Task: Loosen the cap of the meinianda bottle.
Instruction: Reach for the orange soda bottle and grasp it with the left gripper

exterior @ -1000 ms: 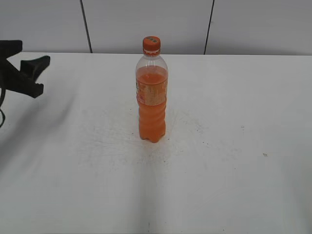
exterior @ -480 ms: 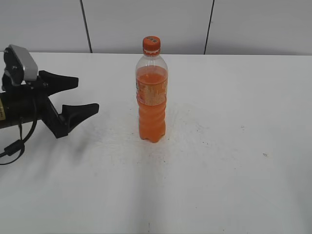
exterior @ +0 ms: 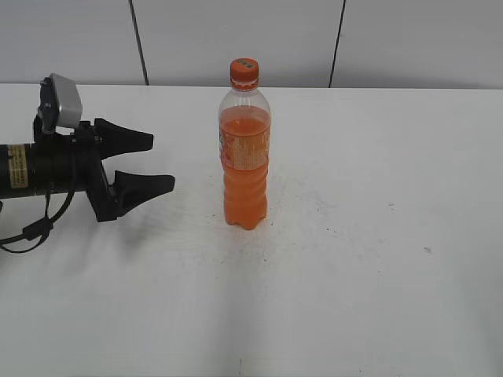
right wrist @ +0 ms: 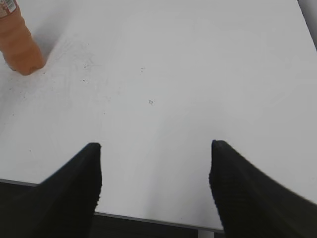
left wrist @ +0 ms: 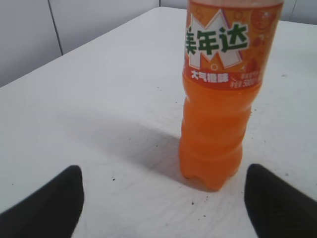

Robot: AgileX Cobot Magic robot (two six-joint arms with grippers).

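The meinianda bottle (exterior: 245, 157) stands upright near the middle of the white table (exterior: 377, 259), with orange liquid and an orange-yellow label. Its orange cap (exterior: 244, 72) sits on top, a greenish mark on it. My left gripper (exterior: 161, 162) is open and empty, level with the bottle's lower half, a short gap to its left. In the left wrist view the bottle (left wrist: 218, 104) stands just beyond and between the open fingers (left wrist: 163, 191); the cap is out of frame there. My right gripper (right wrist: 154, 168) is open and empty over the table's near edge, and is not in the exterior view.
The bottle's base shows at the top left of the right wrist view (right wrist: 17, 42). A grey panelled wall (exterior: 236, 39) rises behind the table. The table's front edge (right wrist: 148, 219) lies under the right fingers. Small dark specks dot the surface round the bottle.
My left arm has come in from the far left edge toward the bottle, jaws open throughout. The bottle has not moved.
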